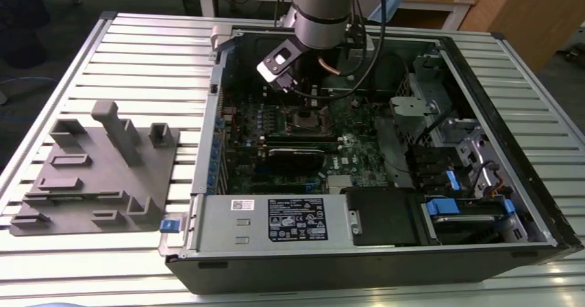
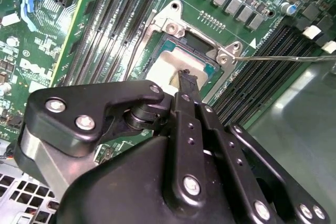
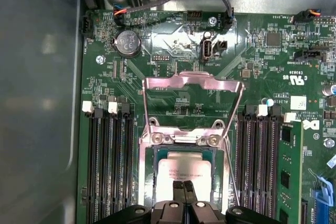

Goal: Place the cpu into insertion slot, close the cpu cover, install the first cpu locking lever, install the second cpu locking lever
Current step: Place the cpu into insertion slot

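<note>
Exterior view: arm (image 1: 322,9) comes down steeply into the open computer case (image 1: 366,252), its wrist just above the insertion slot (image 1: 305,120) on the green circuit board (image 1: 352,149). A grey parts tray (image 1: 92,170) sits well apart from the slot, outside the case.

Second wrist view: gripper (image 2: 187,78) points down at the slot. Tip is over the pale metal face of the cpu (image 2: 163,69), near one edge of it. The cpu lies flat inside the slot's metal rim (image 2: 173,27). A thin locking lever (image 2: 278,57) runs out sideways from the slot's corner, unlatched by the look of it.

First wrist view: cpu (image 3: 184,167) seated square in the slot (image 3: 144,182), level with its rim. Fingertips (image 3: 179,190) drawn together, barely a slit between them, nothing gripped; they rest on or just above the cpu's near edge. The cpu cover (image 3: 193,81) stands swung up, hinged at the slot's far rim, so it lies straight across the slot from the fingers, with its window facing back toward them. Lever rod (image 3: 233,179) runs along the slot's side, just beside the fingers.

Judgement: chip is in; cover not yet down, levers not yet set
</note>
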Robot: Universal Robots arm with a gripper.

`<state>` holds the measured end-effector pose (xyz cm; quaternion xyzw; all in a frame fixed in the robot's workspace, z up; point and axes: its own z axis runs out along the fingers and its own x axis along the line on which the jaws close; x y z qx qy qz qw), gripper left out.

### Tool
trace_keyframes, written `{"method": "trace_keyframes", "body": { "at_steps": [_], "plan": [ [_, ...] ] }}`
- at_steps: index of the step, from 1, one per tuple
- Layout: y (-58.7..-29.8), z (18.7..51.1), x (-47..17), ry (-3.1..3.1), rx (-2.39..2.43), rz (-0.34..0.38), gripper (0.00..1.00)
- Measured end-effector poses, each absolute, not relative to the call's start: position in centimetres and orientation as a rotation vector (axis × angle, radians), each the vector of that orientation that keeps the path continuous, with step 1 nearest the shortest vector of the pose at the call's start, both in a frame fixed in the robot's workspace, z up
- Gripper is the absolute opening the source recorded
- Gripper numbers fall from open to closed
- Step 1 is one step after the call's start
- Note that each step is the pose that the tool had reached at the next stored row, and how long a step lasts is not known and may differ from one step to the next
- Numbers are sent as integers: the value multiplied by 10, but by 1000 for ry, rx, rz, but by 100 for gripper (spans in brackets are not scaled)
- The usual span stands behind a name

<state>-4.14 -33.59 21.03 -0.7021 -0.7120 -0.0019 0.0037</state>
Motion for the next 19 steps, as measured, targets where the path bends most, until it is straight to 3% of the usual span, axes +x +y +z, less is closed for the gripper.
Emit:
{"method": "trace_keyframes", "body": {
  "at_steps": [19],
  "plan": [
    [-336,203,-39,-2233,-2202,-10,11]
  ]
}}
